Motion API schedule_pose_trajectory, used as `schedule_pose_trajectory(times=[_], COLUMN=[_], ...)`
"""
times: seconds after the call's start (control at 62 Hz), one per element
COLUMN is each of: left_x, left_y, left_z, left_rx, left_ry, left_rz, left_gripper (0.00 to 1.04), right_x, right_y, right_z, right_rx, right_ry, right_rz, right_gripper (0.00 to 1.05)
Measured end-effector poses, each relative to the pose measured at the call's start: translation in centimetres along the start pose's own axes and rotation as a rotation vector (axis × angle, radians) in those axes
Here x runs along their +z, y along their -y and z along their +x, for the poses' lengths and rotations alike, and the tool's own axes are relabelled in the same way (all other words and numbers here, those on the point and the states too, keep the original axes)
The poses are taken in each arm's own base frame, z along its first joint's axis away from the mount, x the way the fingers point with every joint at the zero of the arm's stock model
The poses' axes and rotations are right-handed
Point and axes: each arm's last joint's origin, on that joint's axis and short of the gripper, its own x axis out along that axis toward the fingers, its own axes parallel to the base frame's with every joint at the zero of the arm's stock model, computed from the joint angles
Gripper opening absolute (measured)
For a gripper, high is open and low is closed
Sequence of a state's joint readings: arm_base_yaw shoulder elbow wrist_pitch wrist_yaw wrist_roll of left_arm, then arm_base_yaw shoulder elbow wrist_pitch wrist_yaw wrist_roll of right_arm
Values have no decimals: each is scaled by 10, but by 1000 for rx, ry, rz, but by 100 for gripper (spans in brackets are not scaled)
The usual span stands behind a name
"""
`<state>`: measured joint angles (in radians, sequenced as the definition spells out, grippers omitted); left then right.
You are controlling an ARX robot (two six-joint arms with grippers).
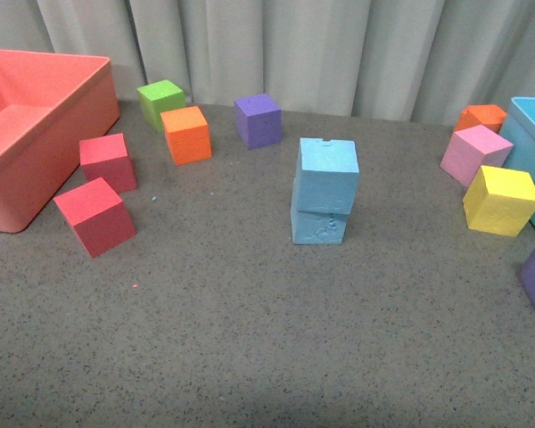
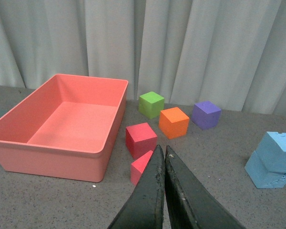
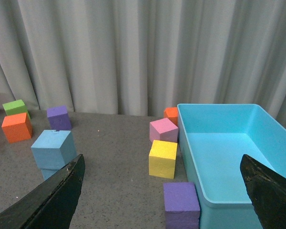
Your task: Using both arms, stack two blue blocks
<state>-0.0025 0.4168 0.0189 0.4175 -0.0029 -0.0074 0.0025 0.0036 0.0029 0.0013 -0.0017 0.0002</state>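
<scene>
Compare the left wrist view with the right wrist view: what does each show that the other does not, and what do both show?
Only the left wrist view shows the coral bin, two red cubes and the shut left gripper. Only the right shows the turquoise bin, yellow cube, pink cube and open right gripper. Both show the stacked blue blocks, orange cube and green cube.

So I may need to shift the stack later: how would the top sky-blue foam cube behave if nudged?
The top sky-blue foam cube sits twisted, overhanging the lower blue cube, so it would probably slide or topple off easily. Being foam, it is likely light and would barely resist. Flat faces mean it would tumble, not roll.
</scene>
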Motion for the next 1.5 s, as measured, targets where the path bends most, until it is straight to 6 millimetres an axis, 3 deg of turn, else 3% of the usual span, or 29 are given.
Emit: schedule_pose_trajectory(times=[0.919, 1.371, 1.5], left_x=[-2, -2, -2], left_y=[0, 0, 0], left_z=[-28, -28, -28], left_rx=[-1, -1, -1], left_ry=[-4, -3, -3], left_rz=[0, 0, 3], left_gripper=[4, 99, 98], right_x=[0, 0, 0], right_y=[0, 0, 0], right_z=[0, 0, 0], right_rx=[0, 0, 0], right_ry=[0, 0, 0], right_rz=[0, 0, 0], right_gripper=[95, 95, 95])
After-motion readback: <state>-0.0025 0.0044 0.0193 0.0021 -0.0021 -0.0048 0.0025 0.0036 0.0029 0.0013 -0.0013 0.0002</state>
